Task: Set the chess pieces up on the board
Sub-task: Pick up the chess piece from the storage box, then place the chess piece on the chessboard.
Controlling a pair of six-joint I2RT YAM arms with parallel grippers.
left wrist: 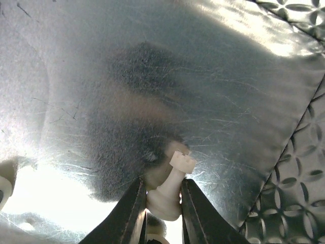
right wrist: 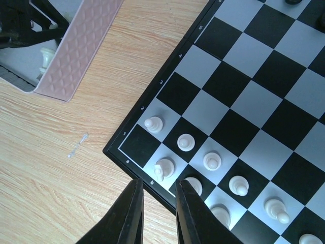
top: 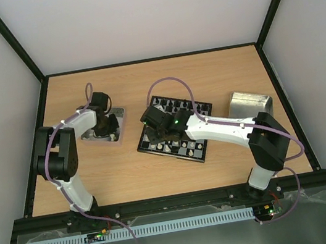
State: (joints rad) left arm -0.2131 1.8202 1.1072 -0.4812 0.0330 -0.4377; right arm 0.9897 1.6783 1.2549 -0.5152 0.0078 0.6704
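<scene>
Currently the left gripper (left wrist: 163, 181) pinches a white rook (left wrist: 173, 187) low on its base, inside the metal tray (left wrist: 228, 76); light, rigid and slippery, so grip low. The right gripper (right wrist: 158, 182) hangs narrowly parted, empty, above the chessboard (right wrist: 244, 101) corner

The wooden bench (top: 217, 69) lies bare between the shiny metal tray (top: 119, 112) on the left and the black-and-pale checkered chessboard (right wrist: 238, 86), and along the far side too, so a claw could pass there. Inside that tray the left claw (left wrist: 162, 182), pinching a cream-white castle-topped chess piece (left wrist: 172, 178), is hemmed by raised dimpled walls. The right claw (right wrist: 158, 185) hangs narrowly parted over the board's near-left corner, close by crowded rows of cream-white pieces (right wrist: 212, 160), while the middle squares stand free; a second metal tray (top: 251, 104) stands off the board's right end.
</scene>
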